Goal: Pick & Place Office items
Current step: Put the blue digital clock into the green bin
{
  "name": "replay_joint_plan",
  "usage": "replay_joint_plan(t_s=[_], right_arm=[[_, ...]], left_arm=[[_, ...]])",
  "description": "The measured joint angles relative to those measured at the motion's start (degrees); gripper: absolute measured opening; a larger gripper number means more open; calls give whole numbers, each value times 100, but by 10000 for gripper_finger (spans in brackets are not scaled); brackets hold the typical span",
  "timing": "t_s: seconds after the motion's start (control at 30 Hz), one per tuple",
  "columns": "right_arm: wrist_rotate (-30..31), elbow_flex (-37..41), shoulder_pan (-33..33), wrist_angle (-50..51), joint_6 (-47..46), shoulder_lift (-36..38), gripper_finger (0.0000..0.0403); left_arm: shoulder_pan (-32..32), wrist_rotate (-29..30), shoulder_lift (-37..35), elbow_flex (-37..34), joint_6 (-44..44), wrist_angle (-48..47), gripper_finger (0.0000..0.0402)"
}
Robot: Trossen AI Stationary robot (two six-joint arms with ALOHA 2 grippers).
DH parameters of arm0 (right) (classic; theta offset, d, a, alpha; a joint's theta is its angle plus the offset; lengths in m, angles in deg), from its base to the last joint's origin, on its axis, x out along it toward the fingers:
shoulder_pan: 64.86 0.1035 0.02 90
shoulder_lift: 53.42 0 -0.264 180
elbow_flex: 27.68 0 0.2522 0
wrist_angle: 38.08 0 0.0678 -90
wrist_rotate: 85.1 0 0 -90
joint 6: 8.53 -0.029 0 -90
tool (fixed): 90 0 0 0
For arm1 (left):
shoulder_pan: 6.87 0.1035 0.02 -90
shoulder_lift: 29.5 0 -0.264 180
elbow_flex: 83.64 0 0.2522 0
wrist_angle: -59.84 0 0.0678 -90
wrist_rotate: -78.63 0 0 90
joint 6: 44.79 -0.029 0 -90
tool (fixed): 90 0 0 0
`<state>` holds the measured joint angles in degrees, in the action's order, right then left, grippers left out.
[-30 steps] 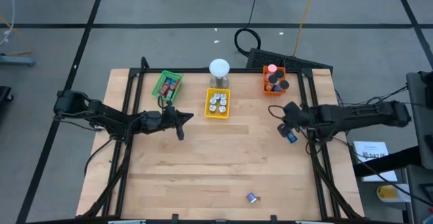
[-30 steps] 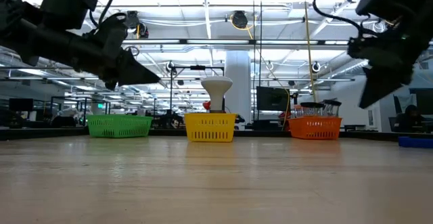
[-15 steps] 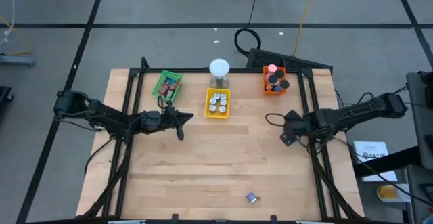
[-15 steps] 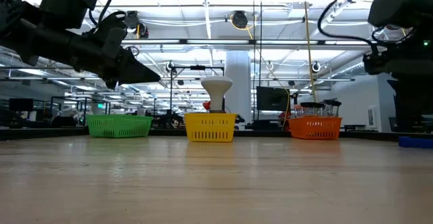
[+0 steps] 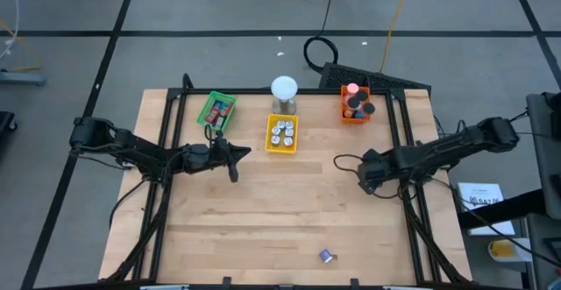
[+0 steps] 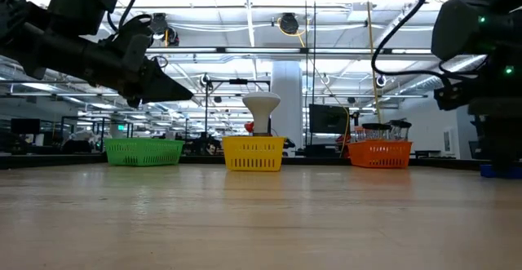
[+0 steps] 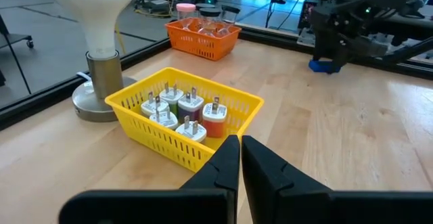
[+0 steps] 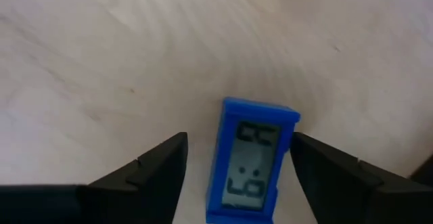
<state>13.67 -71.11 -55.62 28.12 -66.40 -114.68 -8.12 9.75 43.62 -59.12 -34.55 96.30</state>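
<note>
Wood tabletop (image 5: 289,211) is mostly bare at this point, so the step in hand is the blue clock (image 8: 252,160). It lies flat on the wood right between the fingers of my right gripper (image 8: 237,176), display up, one side closer to a finger than the other. Fingers are spread apart on either side and nothing is clamped. If I were doing this well, I'd nudge sideways so the clock sits centred, drop until the tips are almost on the wood, then close on the long sides so it doesn't twist out. From above, that gripper (image 5: 369,174) covers the clock, toward the table's right side.

Farther off past it sits the orange tray (image 5: 354,106), then the yellow tray (image 5: 281,135) and the green tray (image 5: 216,109). Which one the clock belongs in I can't say.

One more small item (image 5: 325,256) sits alone near the front edge. Left gripper (image 5: 233,169) waits by the yellow tray, fingers together, empty.
</note>
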Motion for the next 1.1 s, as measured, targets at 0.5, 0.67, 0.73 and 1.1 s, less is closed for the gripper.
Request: replay_joint_plan(t_s=[0.5, 0.67, 0.73, 1.1], right_arm=[[134, -444, 151, -1178, 673, -256, 134], [601, -1276, 419, -2284, 1492, -819, 134], [621, -1688, 439, -2827, 2113, -1367, 134], [151, -4866, 37, -3764, 5413, -4807, 134]], left_arm=[[144, 55, -2, -2, -46, -209, 21], [234, 192, -2, -6, 19, -448, 21], [276, 196, -2, -4, 22, -430, 21], [350, 208, -2, -4, 26, -410, 21]])
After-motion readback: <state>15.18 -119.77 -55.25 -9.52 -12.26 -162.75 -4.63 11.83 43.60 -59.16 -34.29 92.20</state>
